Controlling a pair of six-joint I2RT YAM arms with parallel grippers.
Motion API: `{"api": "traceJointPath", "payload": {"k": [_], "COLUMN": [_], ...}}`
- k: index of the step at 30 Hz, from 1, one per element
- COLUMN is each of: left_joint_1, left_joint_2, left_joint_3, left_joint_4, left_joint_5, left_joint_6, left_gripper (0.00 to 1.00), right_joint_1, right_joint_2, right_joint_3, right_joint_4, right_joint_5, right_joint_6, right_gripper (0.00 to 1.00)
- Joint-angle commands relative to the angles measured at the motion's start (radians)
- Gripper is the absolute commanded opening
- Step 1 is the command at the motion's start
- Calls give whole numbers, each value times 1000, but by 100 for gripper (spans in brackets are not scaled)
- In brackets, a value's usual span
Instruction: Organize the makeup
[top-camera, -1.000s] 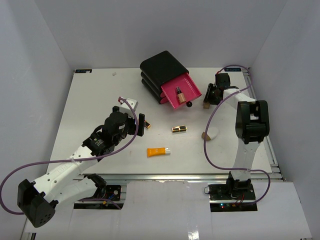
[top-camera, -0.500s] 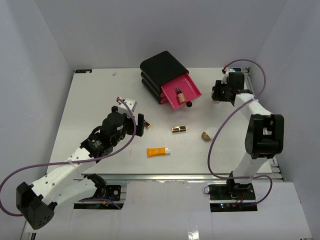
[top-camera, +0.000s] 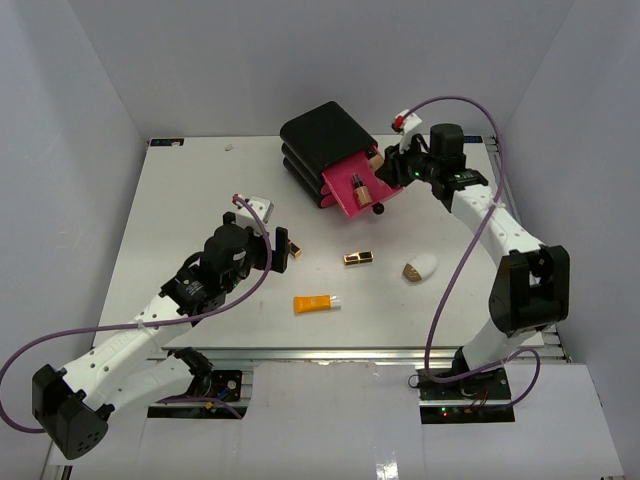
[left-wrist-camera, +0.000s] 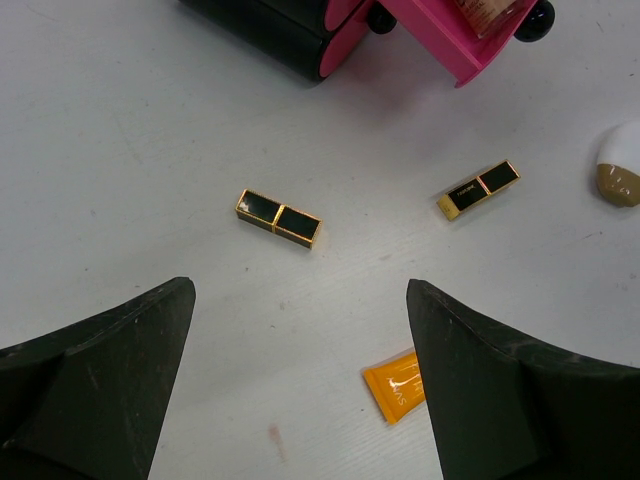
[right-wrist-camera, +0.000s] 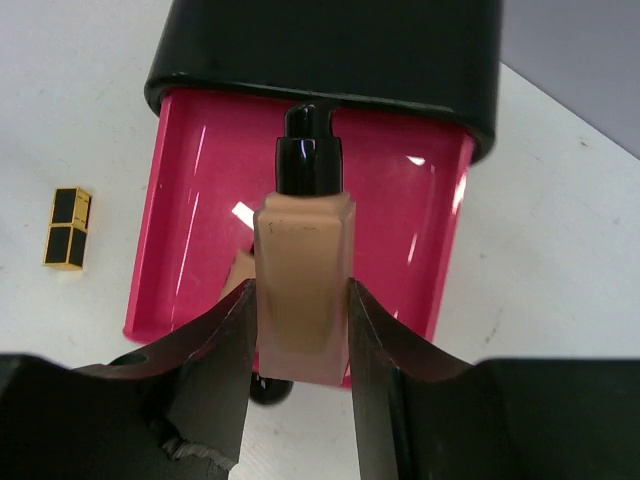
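- Table (top-camera: 180, 200): white surface on which the box and the loose items rest
- Drawer box (top-camera: 320, 135): black, at the far centre of the table, with one pink drawer (right-wrist-camera: 190, 200) pulled out
- Right gripper (right-wrist-camera: 300, 300): fingers clamped on both sides of a tan bottle (right-wrist-camera: 303, 280), which is held over the open drawer with its black pump cap towards the box
- Left gripper (left-wrist-camera: 300, 290): fingers spread apart, holding nothing, above the table left of centre
- Second bottle (top-camera: 360, 189): tan with a dark cap, lying inside the open drawer
- Orange tube (top-camera: 316, 303): white cap, flat on the table, nearest the arm bases
- Egg-shaped piece (top-camera: 420, 267): white and brown, on the table right of centre
- First lipstick (left-wrist-camera: 279, 218): black and gold, lying just ahead of the left gripper
- Second lipstick (left-wrist-camera: 479, 189): black and gold, lying between the first lipstick and the egg-shaped piece
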Motion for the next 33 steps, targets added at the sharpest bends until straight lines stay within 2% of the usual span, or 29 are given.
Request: {"api": "traceJointPath", "payload": {"k": [1,13,19,27,31,33], "left_joint_1": [8,10,10,10,10,12], "left_joint_2": [-15,-17,-15,-12,-14,-14], "left_joint_3": [-13,-13,-15,-17,-17,-18], "left_joint_4": [19,20,21,24,26,26], "left_joint_5": [9,15,19,32,38,47], "left_joint_6": [-7,-2,-5,-5,-5,-6], "left_gripper": [98,98,98,98,98,98], "right_joint_1": [22,36,36,35,33,20], "right_joint_2": [101,182,196,183,144,70], "right_joint_3": [130,148,159,188,187,142], "right_joint_4": [-6,-29,-45,-74,-103,-126], "right_joint_5": [-24,25,28,25,0,-115], "right_joint_6": [-49,-56,-56,-53,-69,-141], "right_gripper": [12,21,47,59,60,60]}}
